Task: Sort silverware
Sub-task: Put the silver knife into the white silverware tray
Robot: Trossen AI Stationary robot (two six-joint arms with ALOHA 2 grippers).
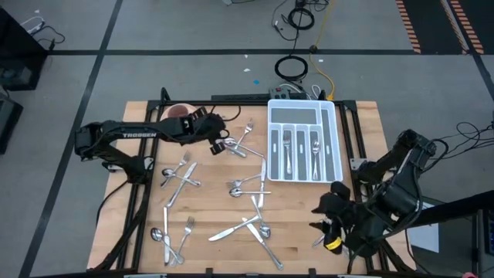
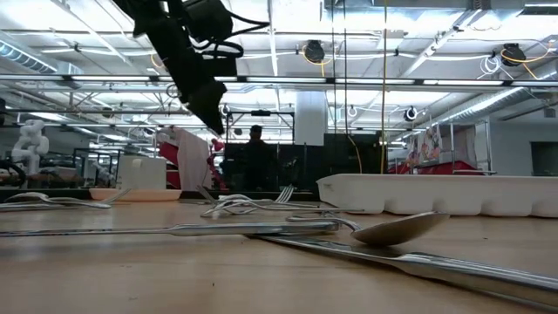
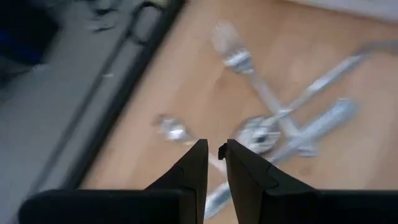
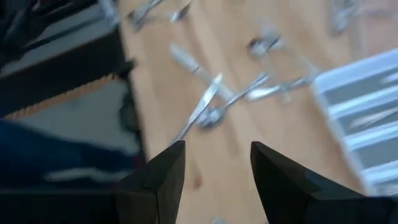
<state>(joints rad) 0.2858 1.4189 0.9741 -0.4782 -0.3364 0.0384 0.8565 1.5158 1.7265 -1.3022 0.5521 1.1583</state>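
The white tray [image 1: 300,141] sits at the far edge of the wooden table [image 1: 208,208], and everything else is placed from it. Its narrow compartments already hold a few pieces of silverware [image 1: 252,202], at least one of them a fork. The rest lies loose on the bare wood to the tray's left and in front of it: crossed knives, spoons and forks in several small heaps.

The left gripper [image 1: 219,144] hangs just left of the tray, over a small cluster of pieces. In its wrist view its fingers [image 3: 193,171] stand nearly together with only a thin slit between them, and nothing shows in the slit (the pieces beneath it are blurred, one fork head barely readable). In the low view it is raised clear of the table.

The right gripper [image 1: 323,217] is in front of the tray, near the table's front right corner. Its fingers [image 4: 165,171] are spread well apart and hold nothing.

A pink bowl [image 1: 178,113], left of the tray at the far edge, is half hidden by the left arm.
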